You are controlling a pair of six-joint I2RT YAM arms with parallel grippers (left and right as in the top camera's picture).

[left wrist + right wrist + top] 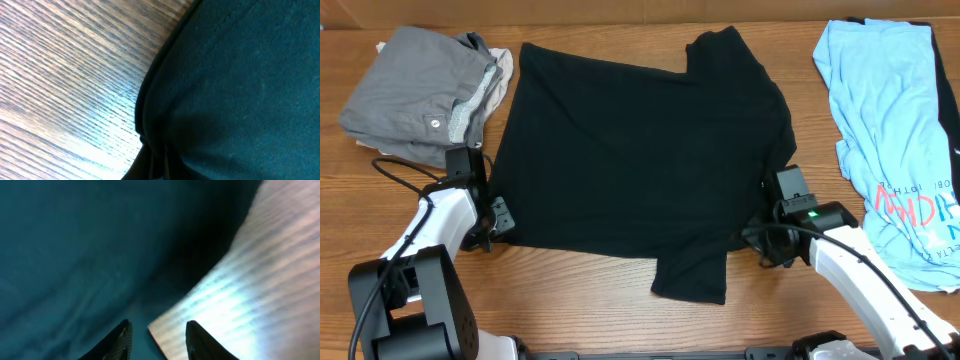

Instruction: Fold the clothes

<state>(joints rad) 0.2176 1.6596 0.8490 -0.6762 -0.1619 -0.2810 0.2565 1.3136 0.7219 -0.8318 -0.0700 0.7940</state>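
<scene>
Black fabric T-shirt (640, 150) lies spread flat mid-way across the brown wooden table (590, 300). My left gripper (498, 220) is at its lower-left corner; the fingers are closed on the cloth edge. My right gripper (156, 340) is at the lower-right shoulder, fingers spread, cloth edge between them.
</scene>
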